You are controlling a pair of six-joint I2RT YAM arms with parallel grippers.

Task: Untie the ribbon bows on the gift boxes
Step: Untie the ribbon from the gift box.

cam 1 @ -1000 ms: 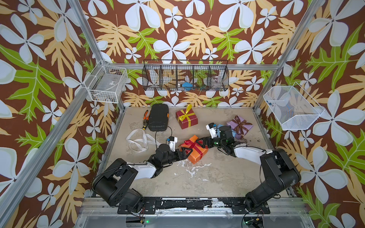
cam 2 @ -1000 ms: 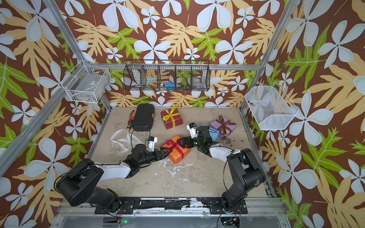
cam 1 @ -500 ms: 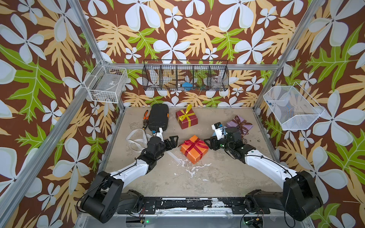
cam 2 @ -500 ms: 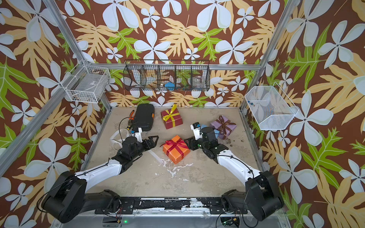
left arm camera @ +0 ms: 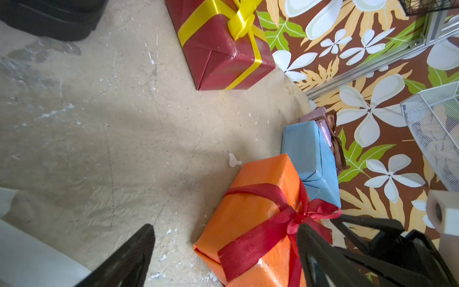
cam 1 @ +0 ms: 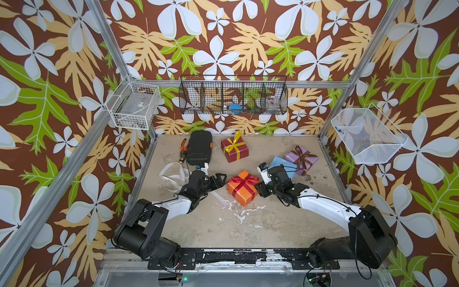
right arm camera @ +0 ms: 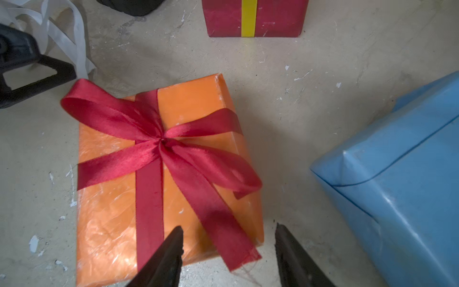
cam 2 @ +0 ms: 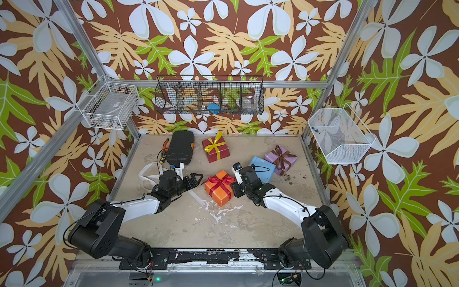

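Two tools flank the orange box [cam 1: 242, 186] mid-worktop, both with jaws apart and holding nothing.
Risk, as I judge it: the right tool [right arm camera: 228, 251] straddles the red ribbon's [right arm camera: 161, 141] loose tail; pinching a loop or the crosswise band instead would tighten the knot or drag the light box, since the left tool [cam 1: 221, 179] hovers just beside it, not bracing. The bow sits full-looped, satin, frayed at the tail.
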